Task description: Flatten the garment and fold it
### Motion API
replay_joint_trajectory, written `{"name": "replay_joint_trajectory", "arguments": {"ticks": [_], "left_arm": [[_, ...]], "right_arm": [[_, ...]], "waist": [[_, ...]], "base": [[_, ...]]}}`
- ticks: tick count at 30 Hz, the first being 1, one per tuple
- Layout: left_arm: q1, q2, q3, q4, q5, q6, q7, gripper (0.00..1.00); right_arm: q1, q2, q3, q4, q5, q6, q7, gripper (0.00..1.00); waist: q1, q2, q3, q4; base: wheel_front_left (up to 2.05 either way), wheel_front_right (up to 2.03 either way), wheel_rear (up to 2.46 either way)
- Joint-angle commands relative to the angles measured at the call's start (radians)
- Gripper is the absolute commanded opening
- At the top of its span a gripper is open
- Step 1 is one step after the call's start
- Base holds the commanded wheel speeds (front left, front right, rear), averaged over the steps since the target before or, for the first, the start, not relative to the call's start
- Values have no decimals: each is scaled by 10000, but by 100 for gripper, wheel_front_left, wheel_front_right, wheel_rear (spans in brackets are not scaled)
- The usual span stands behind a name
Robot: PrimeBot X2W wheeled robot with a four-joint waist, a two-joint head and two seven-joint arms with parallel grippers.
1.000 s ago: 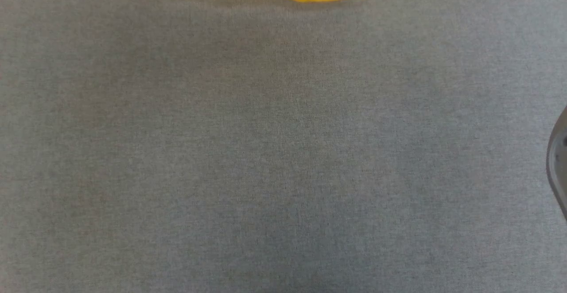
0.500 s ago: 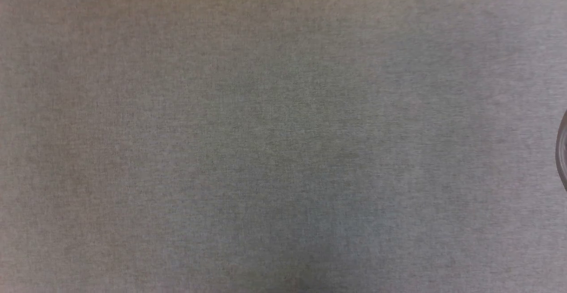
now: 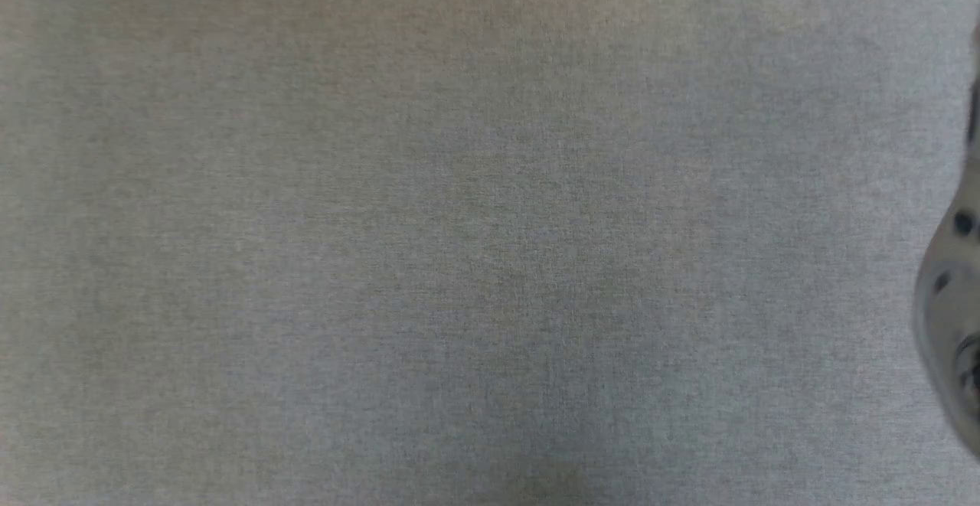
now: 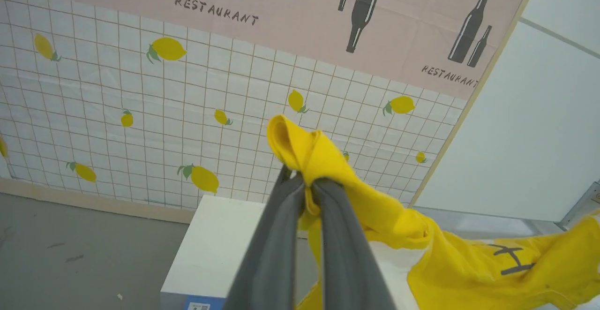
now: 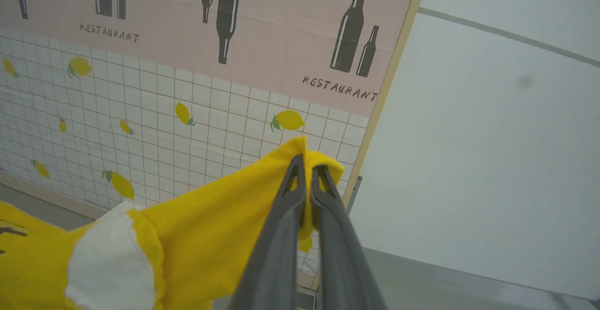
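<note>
The garment (image 4: pixel 468 263) is a bright yellow T-shirt held up in the air between my two arms. In the left wrist view my left gripper (image 4: pixel 300 178) is shut on a bunched yellow corner, and the cloth trails down to the right with black whisker lines on it. In the right wrist view my right gripper (image 5: pixel 307 164) is shut on another yellow edge of the garment (image 5: pixel 211 235), which hangs to the left with a white patch. A blurred pale part of my right arm (image 3: pixel 953 299) shows at the right edge of the head view.
The grey cloth table top (image 3: pixel 459 246) lies below in the head view. Behind the grippers stands a wall (image 4: pixel 140 89) with lemon-print tiles and a pink restaurant poster. A white box (image 4: pixel 211 249) sits on the grey floor below the left gripper.
The head view has shifted, so the yellow garment at its top edge has left it. More of my right arm now shows at the right edge.
</note>
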Motion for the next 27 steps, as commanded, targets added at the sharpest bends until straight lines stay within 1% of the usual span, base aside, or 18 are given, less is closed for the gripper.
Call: {"name": "replay_joint_trajectory", "arguments": {"ticks": [1, 5, 9, 14, 18, 22, 25, 27], "left_arm": [[502, 192, -43, -263, -250, -60, 210, 0], [1893, 665, -95, -1209, -858, -71, 775, 0], [3550, 1279, -170, -2330, -1198, -73, 1177, 0], [5873, 1934, -54, -3774, -1744, -31, 1342, 0], [7864, 2359, 60, -4901, -2128, 114, 1269, 0], [9710, 2555, 162, -5899, -2473, 307, 1007, 0], [10909, 2721, 109, -6441, -2504, 430, 841, 0], [11698, 2723, 210, -6750, -2700, 583, 633, 0]], "right_arm": [[542, -5, 30, -180, 238, -13, 191, 0], [1954, -5, 218, -736, 968, -13, 1020, 0], [3582, -5, 255, -1681, 1690, -13, 1876, 0], [5789, -5, 264, -3487, 2650, -13, 2941, 0], [7651, -5, -81, -5010, 3465, -13, 3863, 0], [9439, -5, -642, -6196, 4106, -13, 4587, 0], [10564, -5, -1049, -6747, 4681, -13, 4951, 0], [11277, -5, -1202, -6981, 5107, -13, 5145, 0]], "waist": [[-1, 0, -380, 105], [-1, 0, -846, 142], [-1, 0, -1246, 133], [-1, 0, -1668, 110], [-1, 0, -1989, 75], [-1, 0, -2348, 47], [-1, 0, -2639, 42], [-1, 0, -2866, -7]], "base": [[0, 0, 0], [0, 0, 0], [0, 0, 0], [0, 0, 0], [0, 0, 0], [0, 0, 0], [0, 0, 0], [0, 0, 0]]}}
